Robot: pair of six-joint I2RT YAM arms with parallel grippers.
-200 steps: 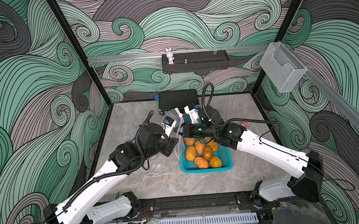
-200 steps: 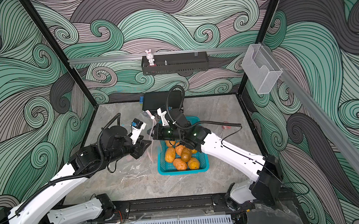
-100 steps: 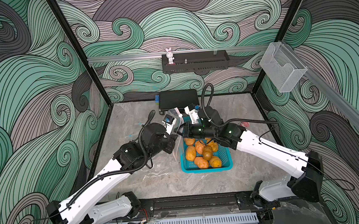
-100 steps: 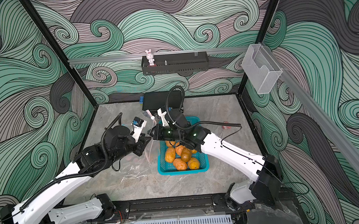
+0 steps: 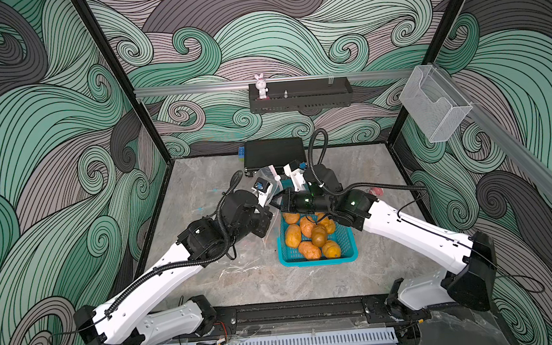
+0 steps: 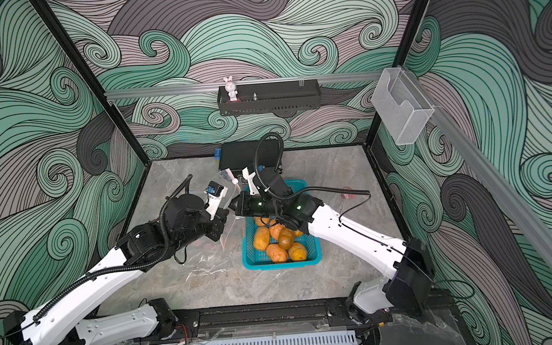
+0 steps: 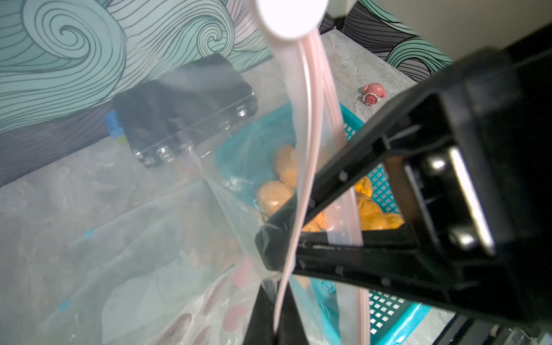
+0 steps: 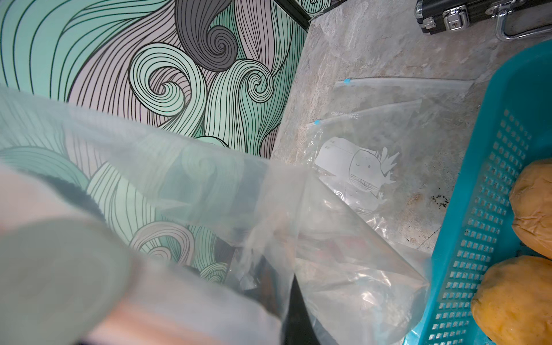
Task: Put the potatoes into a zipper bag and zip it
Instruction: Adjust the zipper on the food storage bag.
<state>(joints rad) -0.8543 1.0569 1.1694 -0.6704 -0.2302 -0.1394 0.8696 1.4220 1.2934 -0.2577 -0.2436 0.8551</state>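
Several orange-tan potatoes (image 5: 310, 236) (image 6: 275, 242), one of them darker brown, lie in a teal basket (image 5: 349, 241) (image 6: 314, 244). A clear zipper bag (image 7: 167, 227) (image 5: 265, 175) with a pink zip strip (image 7: 307, 125) and a white slider (image 5: 276, 177) (image 6: 235, 181) hangs just left of the basket. My left gripper (image 5: 269, 214) (image 6: 226, 217) (image 7: 276, 324) is shut on the bag's zip edge. A little further up the same strip my right gripper (image 5: 275, 203) (image 6: 233, 206) (image 8: 294, 301) is shut on the bag too.
A black case (image 5: 273, 155) (image 7: 185, 113) stands at the back wall. A small pink toy (image 5: 378, 191) (image 7: 373, 93) lies right of the basket. More flat clear bags (image 8: 388, 125) (image 6: 204, 266) lie on the table to the left.
My left gripper has closed on the hanging bag's zip edge. The right arm has stayed where it was, still holding the bag.
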